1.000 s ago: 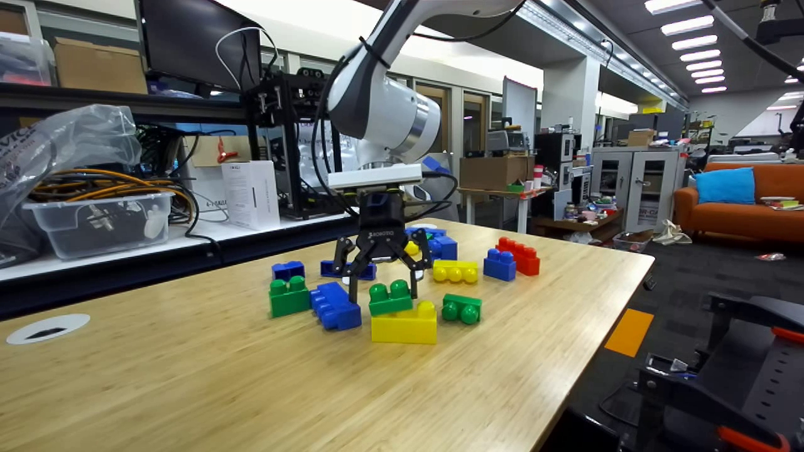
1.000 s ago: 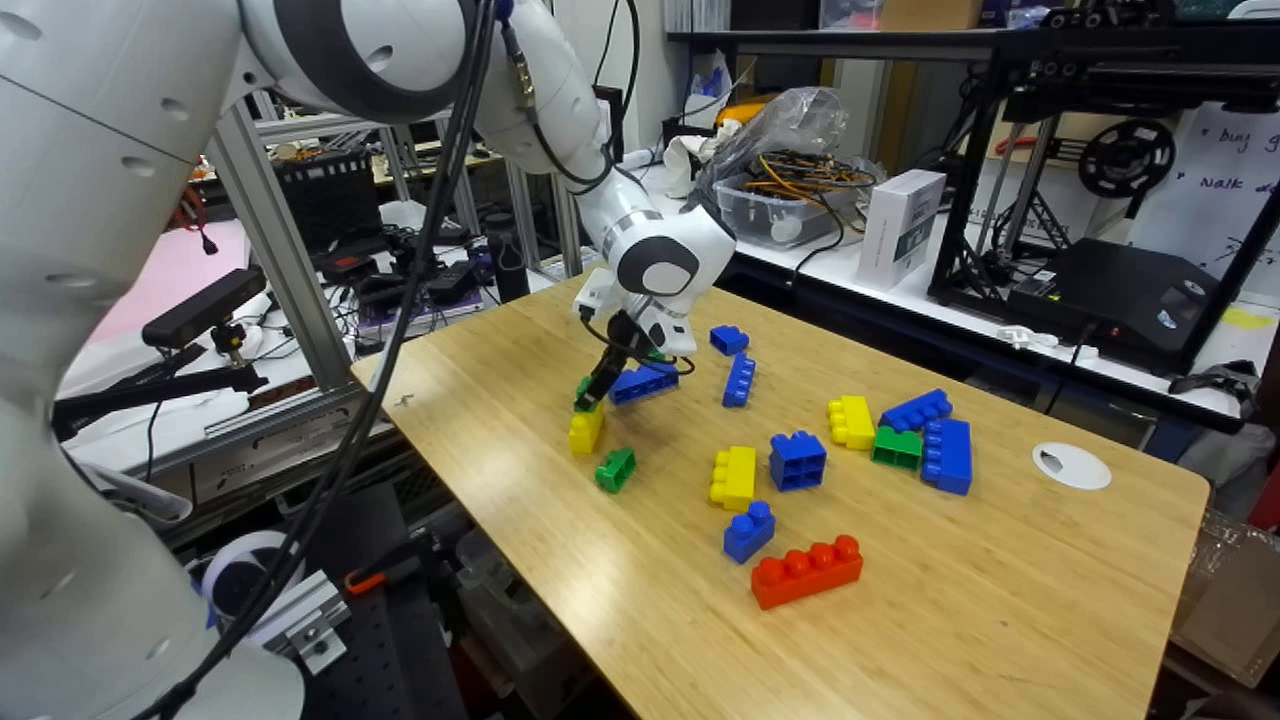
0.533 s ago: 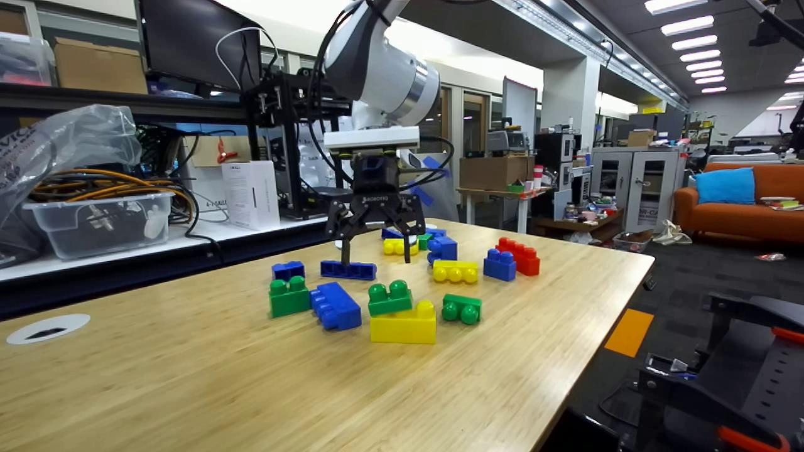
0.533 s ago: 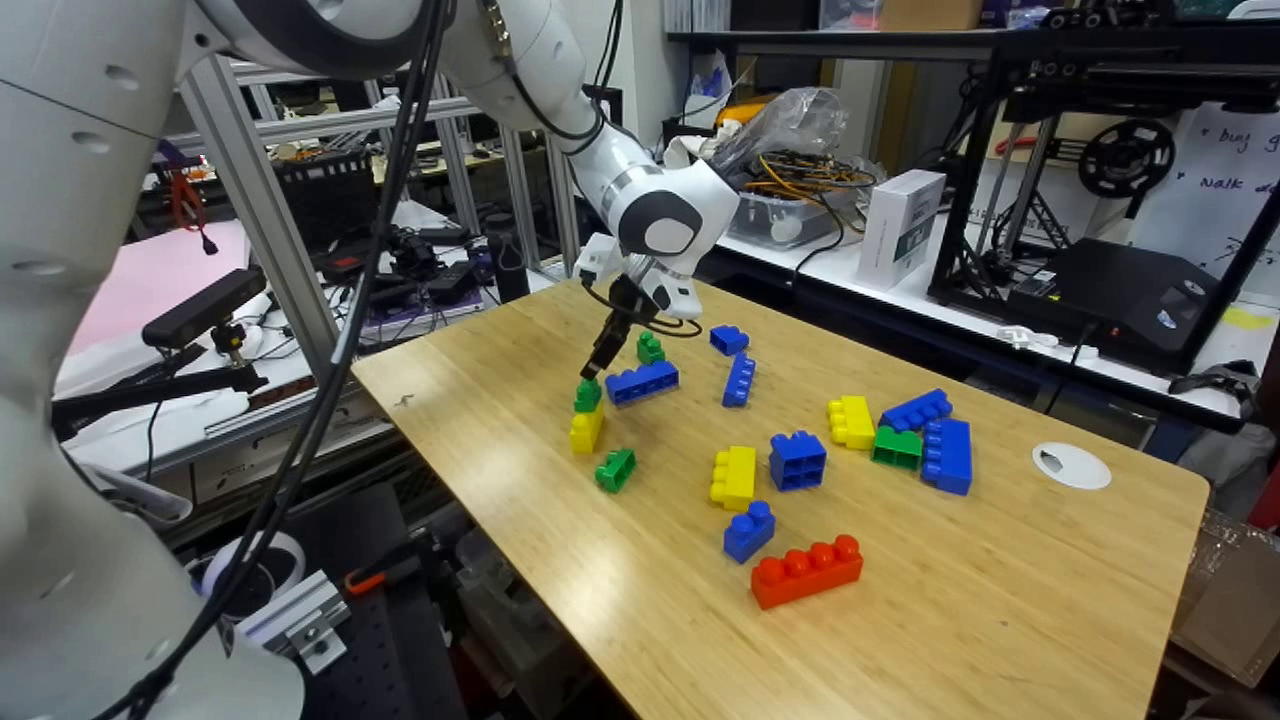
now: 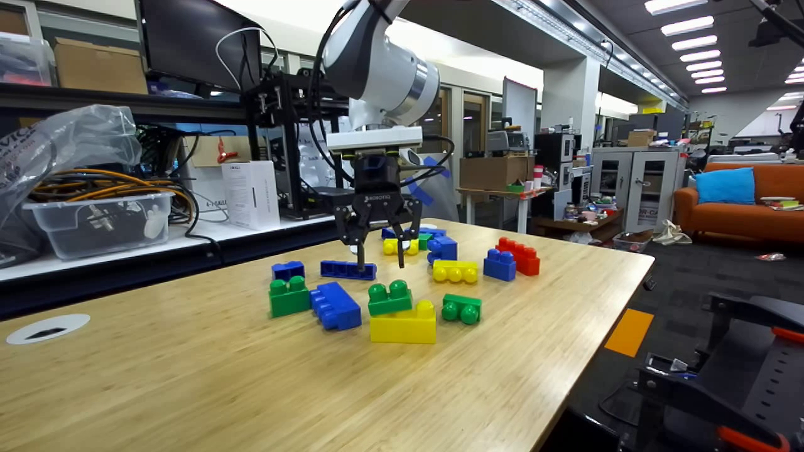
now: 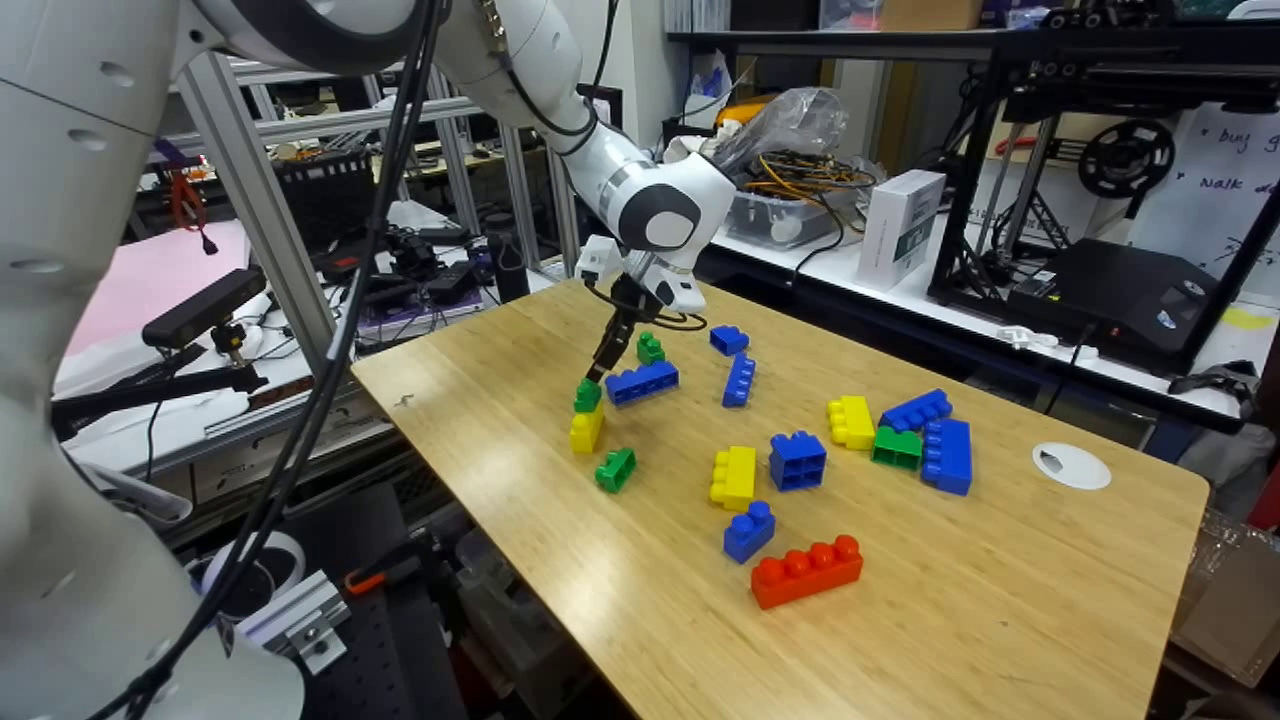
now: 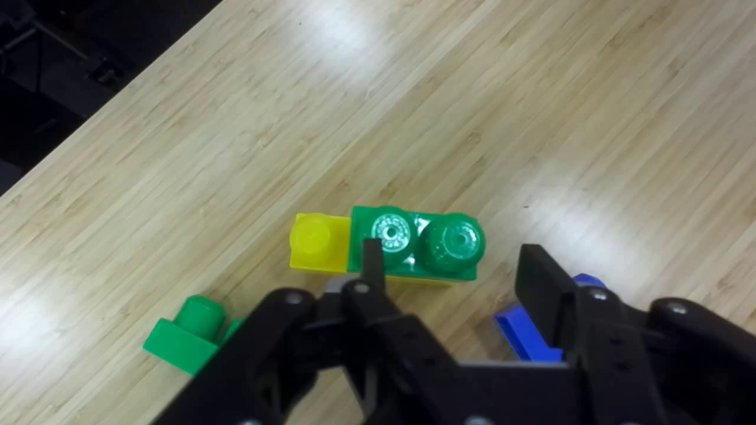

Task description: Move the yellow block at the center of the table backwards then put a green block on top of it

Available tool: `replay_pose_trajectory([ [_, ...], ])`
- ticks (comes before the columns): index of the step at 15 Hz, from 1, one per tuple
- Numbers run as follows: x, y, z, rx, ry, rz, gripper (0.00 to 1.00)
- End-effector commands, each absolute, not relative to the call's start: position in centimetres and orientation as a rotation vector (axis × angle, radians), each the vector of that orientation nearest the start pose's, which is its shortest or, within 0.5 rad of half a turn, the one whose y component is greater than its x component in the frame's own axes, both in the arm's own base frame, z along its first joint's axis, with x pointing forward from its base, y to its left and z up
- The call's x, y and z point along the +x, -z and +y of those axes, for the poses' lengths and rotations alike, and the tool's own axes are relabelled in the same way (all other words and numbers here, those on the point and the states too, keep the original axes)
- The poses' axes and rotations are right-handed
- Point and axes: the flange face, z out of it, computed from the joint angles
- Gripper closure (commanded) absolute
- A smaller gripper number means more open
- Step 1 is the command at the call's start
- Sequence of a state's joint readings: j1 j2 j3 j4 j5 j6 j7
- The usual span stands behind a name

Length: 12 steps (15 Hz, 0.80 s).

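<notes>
While the gripper (image 5: 381, 265) hangs up in the air on the white arm (image 5: 389, 81), its two fingers (image 7: 372, 262) are apart, w/ a gap b/w the tips. In an exterior view, a bit of space shows b/w the tips & the green block (image 5: 390, 301), so they don't touch it. In the wrist view, one finger hides a bit of it.

The green block sits on top of the yellow block (image 5: 403, 329). It covers all but one end, where one yellow bump pokes up. In an exterior view it looks a bit tipped; can't tell if it's pushed down all the way. The yellow block is on the table (image 5: 251, 376).

Near the yellow block, a loose green block (image 5: 461, 309) lies on its side. Near the other end is a blue block (image 5: 336, 306), & just past that is one more green block (image 5: 289, 298) w/ its bumps up.

Farther off, in both exterior views, are a red block (image 6: 807, 572), a small blue block (image 6: 749, 531) & a yellow brick (image 6: 735, 478) on its side. Another yellow brick (image 6: 851, 421), a green brick (image 6: 897, 448) & a big blue brick (image 6: 946, 456) lie close together.

Way back in the rm. is an orange couch (image 5: 741, 216) w/ a blue pillow (image 5: 725, 186).
</notes>
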<state>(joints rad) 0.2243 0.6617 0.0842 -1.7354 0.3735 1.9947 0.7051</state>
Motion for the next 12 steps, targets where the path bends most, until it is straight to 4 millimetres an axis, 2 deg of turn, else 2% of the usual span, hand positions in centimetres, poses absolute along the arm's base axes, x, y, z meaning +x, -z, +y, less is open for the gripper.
replay_pose_trajectory([
  [1,58.5,-19.0,21.2,-2.84,-0.677,0.844,0.69],
  [5,58.2,-20.6,22.9,-2.928,-0.547,0.736,0.96],
  [6,58.0,-20.9,23.3,-2.952,-0.529,0.714,0.99],
  [12,56.1,-20.0,25.5,-3.06,-0.51,0.608,1.0],
])
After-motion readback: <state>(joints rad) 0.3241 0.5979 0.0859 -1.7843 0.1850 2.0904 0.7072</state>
